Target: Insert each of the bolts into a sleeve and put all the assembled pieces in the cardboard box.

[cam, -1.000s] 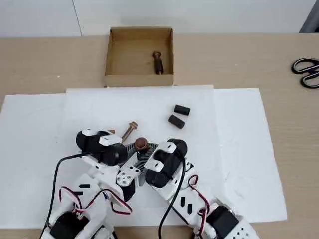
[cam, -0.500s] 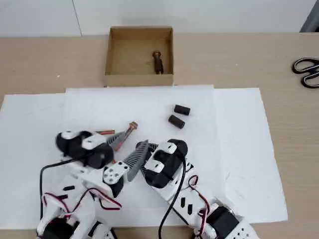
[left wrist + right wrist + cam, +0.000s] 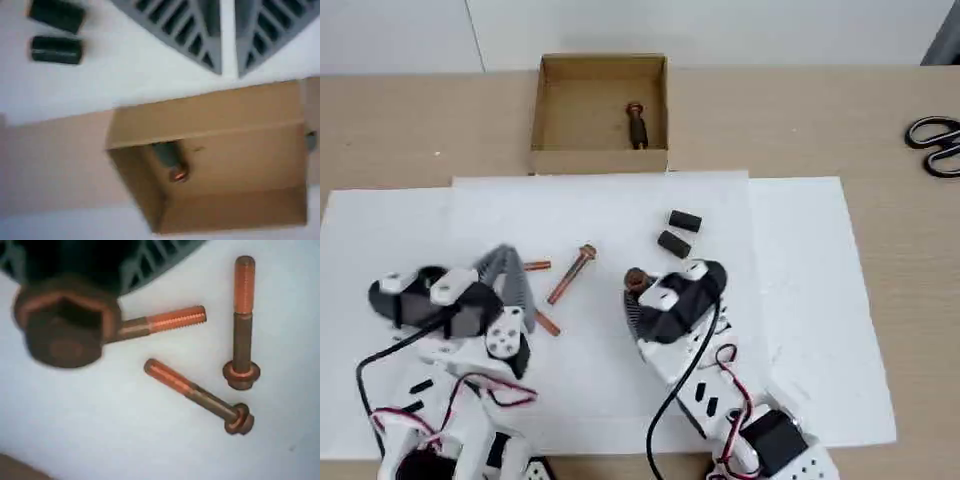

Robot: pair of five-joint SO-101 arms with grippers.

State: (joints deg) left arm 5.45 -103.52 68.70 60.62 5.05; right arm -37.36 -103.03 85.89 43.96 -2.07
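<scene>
Since a second ago the two arms have parted. The left end effector (image 3: pixel 508 272) has swung away to its own left, and the right end effector (image 3: pixel 634 292) has shifted toward the sleeves, carrying a bolt (image 3: pixel 635 278) with it.

We see the right end effector closed on that bolt. The copper-brown hexagonal flange head stands clear above the fingers, facing up, while the shank is hidden between them. The left end effector is narrow: a slim gap shows between its grey ribbed fingers (image 3: pixel 200 30), with nothing in it.

Three loose bolts (image 3: pixel 572 272) lie on the white paper (image 3: pixel 800 300) between the two end effectors, nearer the left one. Each has a copper-orange threaded tip, a duller brown shank and a flanged head. They lie flat, apart from one another and pointing different ways.

Two sleeves (image 3: pixel 685 221), short black cylinders on their sides, lie just beyond the right end effector, close together but not touching.

The box (image 3: pixel 548 110) sits on the table (image 3: pixel 820 120), well beyond both end effectors and past the paper's far edge. It is open-topped and holds one assembled piece (image 3: pixel 636 126), a dark sleeve with a copper head at one end.
</scene>
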